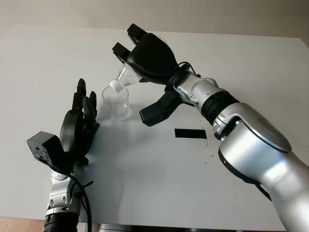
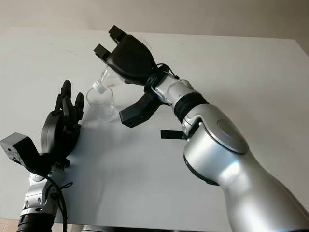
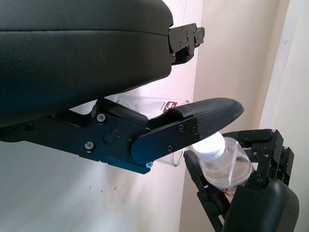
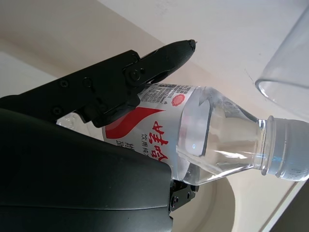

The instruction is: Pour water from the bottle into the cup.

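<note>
Left eye view: right hand at upper centre, closed around a clear plastic bottle and tipping it neck-down toward the left. White cap still on, sitting just over the rim of the clear cup. Cup standing upright on the white table, left of centre. Left hand at lower left, raised just beside the cup, open and holding nothing, fingertips pointing up the frame. Small black strip lying flat on the table at centre right, apart from the cup.

Right eye view: same layout shifted left. Bottle neck slanting down to the cup rim from the upper right; left hand close by the cup's left side, contact not discernible.

Left wrist view: left hand's black shell across the upper left, one padded finger reaching toward the centre, gripping nothing. Capped bottle mouth at lower right, held between the right hand's fingers.

Right wrist view: bottle lying across the centre with a red-and-white label, gripped against the black palm at lower left, a finger pressed over its upper side. Water visible inside near the neck. Cup rim at the upper right edge, just beside the cap.
</note>
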You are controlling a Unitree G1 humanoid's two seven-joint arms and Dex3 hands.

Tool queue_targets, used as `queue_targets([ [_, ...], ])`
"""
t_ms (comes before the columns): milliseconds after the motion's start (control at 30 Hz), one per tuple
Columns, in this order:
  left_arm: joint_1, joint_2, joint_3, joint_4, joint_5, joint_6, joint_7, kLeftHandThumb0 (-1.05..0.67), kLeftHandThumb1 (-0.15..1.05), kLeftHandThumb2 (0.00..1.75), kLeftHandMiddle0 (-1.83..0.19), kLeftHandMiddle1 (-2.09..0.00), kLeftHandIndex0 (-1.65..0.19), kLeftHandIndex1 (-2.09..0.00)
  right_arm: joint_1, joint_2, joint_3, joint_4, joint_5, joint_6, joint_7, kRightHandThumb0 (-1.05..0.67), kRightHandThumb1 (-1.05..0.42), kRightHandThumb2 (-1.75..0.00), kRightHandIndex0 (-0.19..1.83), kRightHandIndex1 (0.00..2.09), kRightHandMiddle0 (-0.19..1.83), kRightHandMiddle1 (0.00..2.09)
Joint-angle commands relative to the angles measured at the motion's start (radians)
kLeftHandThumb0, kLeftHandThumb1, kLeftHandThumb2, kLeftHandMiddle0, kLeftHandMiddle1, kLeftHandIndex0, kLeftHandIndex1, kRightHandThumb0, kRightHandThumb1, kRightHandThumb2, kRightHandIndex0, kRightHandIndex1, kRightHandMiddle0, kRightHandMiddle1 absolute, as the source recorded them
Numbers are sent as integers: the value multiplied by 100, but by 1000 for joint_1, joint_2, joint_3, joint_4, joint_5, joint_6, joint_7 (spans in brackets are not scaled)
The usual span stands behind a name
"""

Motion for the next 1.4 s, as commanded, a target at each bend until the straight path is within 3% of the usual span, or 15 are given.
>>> queue_targets([
  [0,23,-14,-7,27,-4,5,-5,-80,105,76,11,-5,17,-4,-39,0,-2,-1,3,7,-6,-43,-103,-5,121,209,62,209],
  [100,21,-14,-6,29,-4,4,-6,-80,105,77,11,-5,17,-5,-25,4,-70,-3,77,-8,29,-37,-101,-5,119,209,60,209],
  [133,21,-14,-5,31,-6,3,-8,-80,105,77,11,-5,17,-5,-18,6,-112,-6,126,-23,59,-35,-101,-5,113,209,42,206],
  [200,21,-14,-4,30,-9,5,-10,-80,105,76,11,-5,18,-5,-4,7,-203,-16,232,-63,118,-33,-99,-5,99,209,29,178],
  [267,22,-13,-2,29,-12,7,-11,-80,105,76,11,-5,17,-5,5,4,-249,-24,286,-82,134,-28,-101,-7,97,209,23,198],
  [333,23,-11,-1,31,-11,3,-12,-80,105,76,11,-5,17,-5,19,4,-316,-31,361,-94,175,-21,-103,-20,105,209,34,206],
  [400,25,-13,-3,31,-6,-2,-8,-80,105,76,10,-6,17,-5,43,2,-406,-43,462,-117,230,-16,-98,-43,112,209,68,209],
  [467,23,-11,-6,39,-3,-3,-12,-80,105,77,11,-5,18,-5,87,3,-537,-69,618,-154,335,-17,-88,-51,123,209,98,209],
  [567,24,-9,-11,37,3,-1,-11,-80,105,77,11,-5,18,-5,138,6,-647,-120,754,-171,445,-20,-87,-49,128,209,120,209],
  [733,23,-13,-10,33,-2,1,-14,-80,105,77,12,-5,19,-5,324,-11,-782,-331,952,-152,669,-22,-96,-34,117,209,123,209],
  [867,25,-19,-12,33,-3,0,-13,-80,105,77,12,-5,18,-5,587,-35,-848,-649,1103,24,873,-17,-104,-23,107,209,105,209],
  [967,26,-21,-12,32,2,0,-5,-80,105,77,12,-6,18,-5,744,-43,-884,-861,1178,187,944,-17,-105,-26,81,209,45,209],
  [1033,23,-17,-12,41,4,-4,-9,-80,105,77,12,-5,18,-5,831,-53,-898,-943,1192,218,966,-17,-105,-25,74,209,24,209],
  [1367,-2,-29,-26,75,8,-12,-7,-80,105,79,11,-6,19,-5,1013,-63,-988,-1046,1188,349,899,-27,-105,-18,77,209,18,209],
])
